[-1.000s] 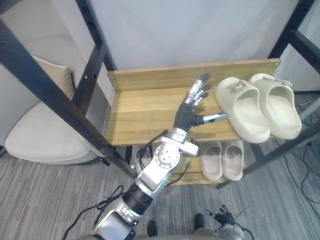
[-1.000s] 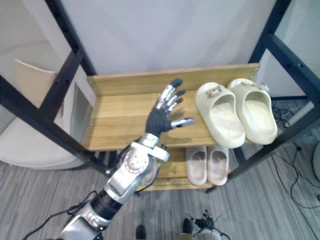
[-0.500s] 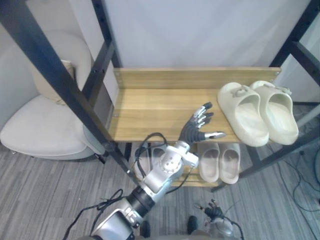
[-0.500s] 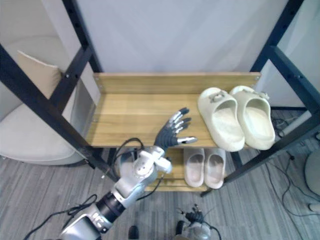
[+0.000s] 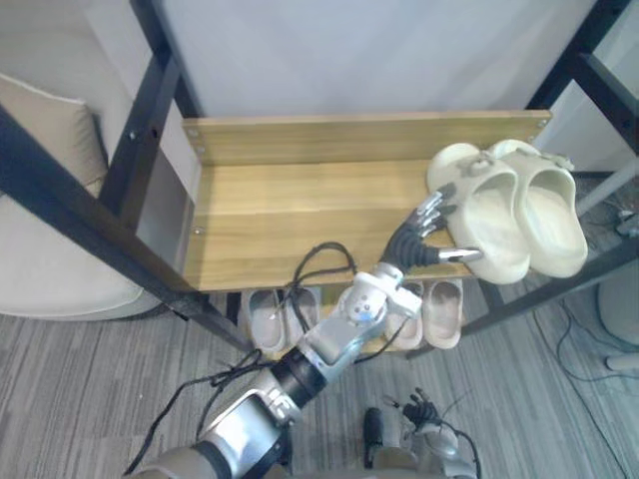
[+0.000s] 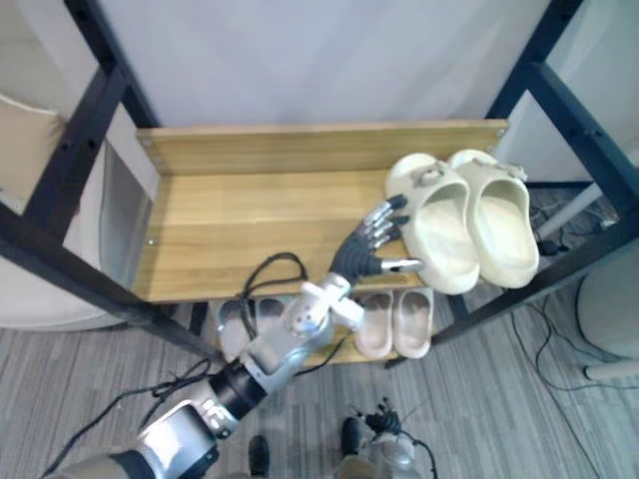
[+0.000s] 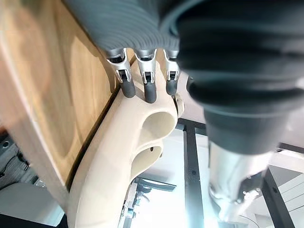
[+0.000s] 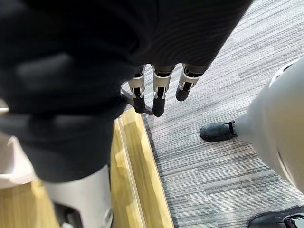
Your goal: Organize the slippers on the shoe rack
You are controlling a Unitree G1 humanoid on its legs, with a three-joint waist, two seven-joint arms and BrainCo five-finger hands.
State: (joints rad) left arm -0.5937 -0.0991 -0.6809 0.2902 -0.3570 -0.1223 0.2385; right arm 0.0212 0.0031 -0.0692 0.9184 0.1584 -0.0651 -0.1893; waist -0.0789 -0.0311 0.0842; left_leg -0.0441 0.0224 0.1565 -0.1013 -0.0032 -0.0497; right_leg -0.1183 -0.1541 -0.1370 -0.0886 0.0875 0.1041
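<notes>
Two cream clog slippers (image 5: 484, 225) (image 5: 547, 215) lie side by side at the right end of the wooden top shelf (image 5: 290, 220). My left hand (image 5: 424, 238) reaches over the shelf's front edge, open, with straight fingers (image 7: 147, 85) against the left side of the nearer cream slipper (image 7: 118, 156). Its thumb points along that slipper's front. On the lower shelf stand a pinkish pair (image 5: 439, 309) and a grey pair (image 5: 268, 314). My right hand (image 5: 424, 414) hangs low by the floor, fingers (image 8: 159, 95) relaxed and holding nothing.
Black metal frame posts (image 5: 70, 215) cross the view on both sides of the rack. A cream armchair with a cushion (image 5: 40, 130) stands to the left. A white wall backs the shelf. Grey striped floor (image 8: 223, 85) lies in front.
The whole view has shifted. My left hand has moved right along the shelf's front, from a gap away to touching the nearer cream slipper's side. The slippers have not moved.
</notes>
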